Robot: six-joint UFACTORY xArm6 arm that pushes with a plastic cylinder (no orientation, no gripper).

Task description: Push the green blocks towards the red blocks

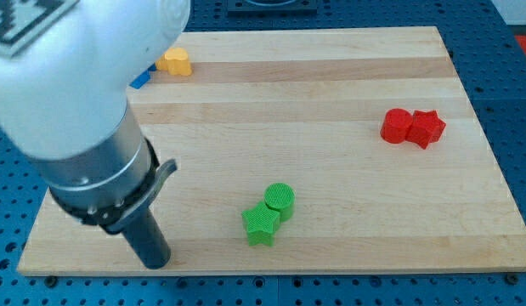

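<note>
The tip (159,262) is seen resting on the board (330,76) near the view's bottom-left corner, touching no block; there are no jaws to open or close, only a bare rod, and nothing is held or pressed by it. Just to its right, toward the view's bottom centre, the green star (261,224) is found, with the green cylinder (279,199) touching it on its upper right side, so that the pair lies as one cluster. Well beyond them, far to the tip's right and higher in the view, the red cylinder (397,126) and the red star (426,128) are set touching one another near the board's right edge. Above the tip, at the view's top left, a yellow block (175,61) and a sliver of a blue block (140,80) are partly hidden by the arm. The green blocks are judged to be light, stiff and easily slid on the smooth wood; no hold can be taken, so contact would best be made on the star's lower-left face, on the line through both greens toward the reds. An off-centre push is likely to spin the star or split the pair apart.
</note>
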